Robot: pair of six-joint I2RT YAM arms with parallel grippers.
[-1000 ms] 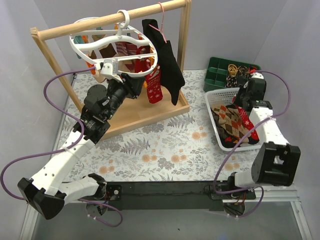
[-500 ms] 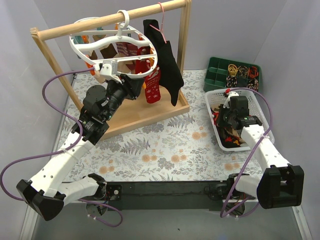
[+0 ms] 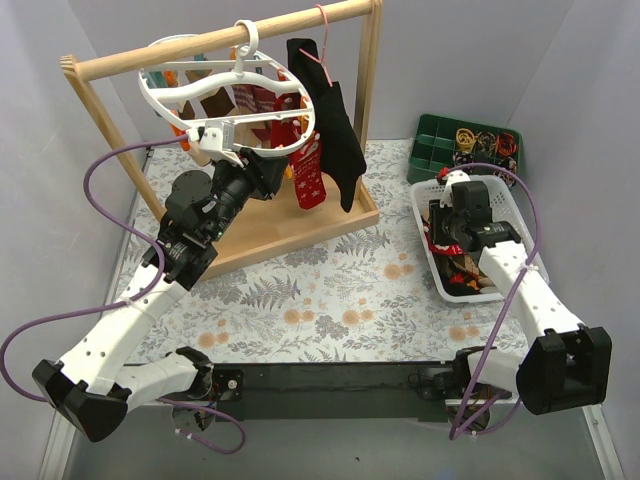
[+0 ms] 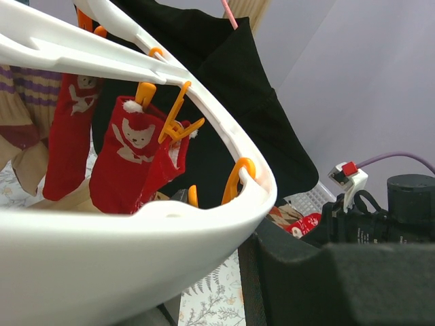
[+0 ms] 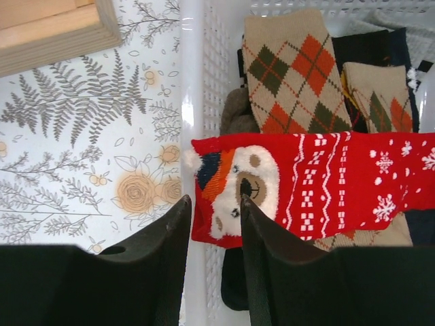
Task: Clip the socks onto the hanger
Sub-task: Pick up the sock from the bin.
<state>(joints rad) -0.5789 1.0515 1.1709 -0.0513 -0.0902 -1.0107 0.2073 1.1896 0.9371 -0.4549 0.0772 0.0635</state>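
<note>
- Far left, I see the light wooden rail frame (image 3: 220, 48) standing on the fern-print table cloth (image 3: 330, 290).
- The round white plastic drying hanger (image 3: 250, 122) hangs by its hook from that rail, tilted.
- The left gripper (image 3: 212, 140) reaches up from below. Its fingers are pressed onto the hanger's near rim, which fills the bottom of the left wrist view.
- Under the ring (image 4: 231, 136), two red Christmas-print socks (image 4: 129, 163) dangle from small orange clips (image 4: 178, 115). A striped brown one hangs further left.
- Just to the right, a large plain black garment (image 3: 340, 130) drapes from a thin pink wire hanger (image 3: 322, 40) on the same rail.
- Right of the frame sits a white slotted plastic basket (image 3: 418, 200) holding the loose socks.
- In the basket, a red sock with a bear face (image 5: 306, 183) lies across the brown and orange argyle socks (image 5: 292, 68), its bear end over the basket's left rim.
- The right gripper (image 5: 215, 202) is directly above that bear end. Its black fingers stand a little apart with the sock's edge showing in the gap, and I cannot tell whether the tips touch it.
- Behind the basket is a green compartment tray (image 3: 440, 145) holding small items.
</note>
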